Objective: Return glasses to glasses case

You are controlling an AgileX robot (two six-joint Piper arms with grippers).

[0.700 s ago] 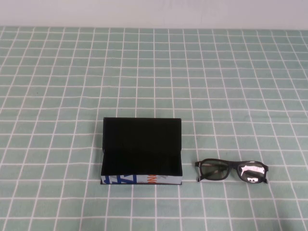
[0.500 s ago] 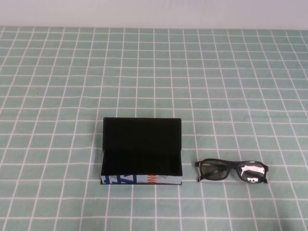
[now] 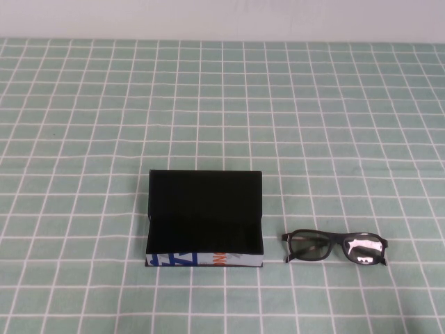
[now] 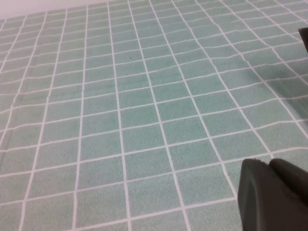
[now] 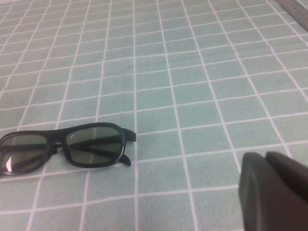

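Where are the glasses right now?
In the high view the glasses lie flat on the checked tablecloth, just right of the open glasses case, near the front edge, untouched.

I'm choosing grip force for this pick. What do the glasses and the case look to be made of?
The glasses look like glossy black plastic: thick molded frame, tinted lenses catching glare. The glasses case looks like rigid board with a matte black finish, its front edge printed white, blue and orange; exact material unclear. Left tool and right tool show only at their wrist views' edges, touching nothing.
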